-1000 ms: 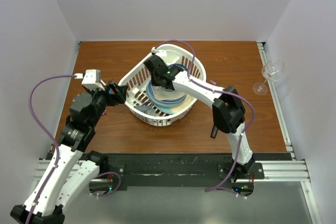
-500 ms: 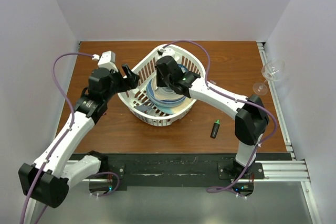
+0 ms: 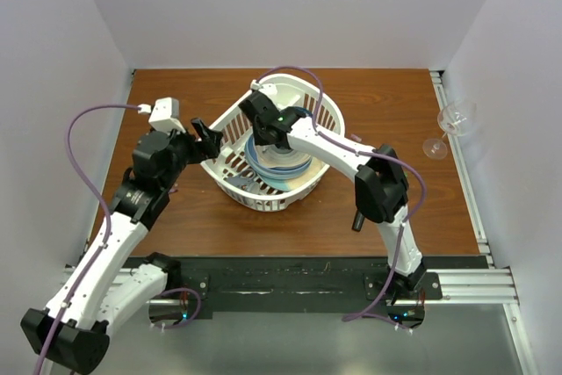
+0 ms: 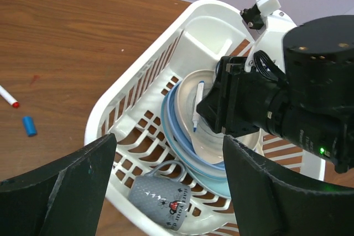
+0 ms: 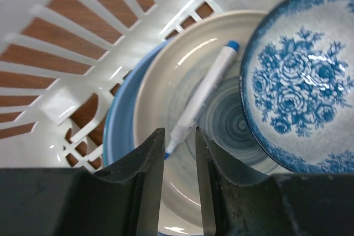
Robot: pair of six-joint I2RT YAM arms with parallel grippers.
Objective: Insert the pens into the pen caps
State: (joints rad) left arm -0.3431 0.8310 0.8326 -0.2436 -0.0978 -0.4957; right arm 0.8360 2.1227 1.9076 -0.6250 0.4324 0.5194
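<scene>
Right hand (image 5: pixel 180 136) hovers, slightly parted, over the white pen (image 5: pixel 202 100).

Left gripper (image 4: pixel 168 145) gapes wide, right gripper (image 5: pixel 180 136) narrowly parted, both arms outstretched.

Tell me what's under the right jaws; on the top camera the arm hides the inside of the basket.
Observer: A white pen lies slanted in the cream bowl, right below them.
Operator: Are they holding it?
Observer: Seemingly not. On the right wrist view the right jaws stand apart, and only the pen's tip reaches the mouth of the gap.
Operator: Any cap nearby?
Observer: The left wrist view shows a blue cap on the bare table outside the basket, near a red-tipped pen but not touching it.
</scene>
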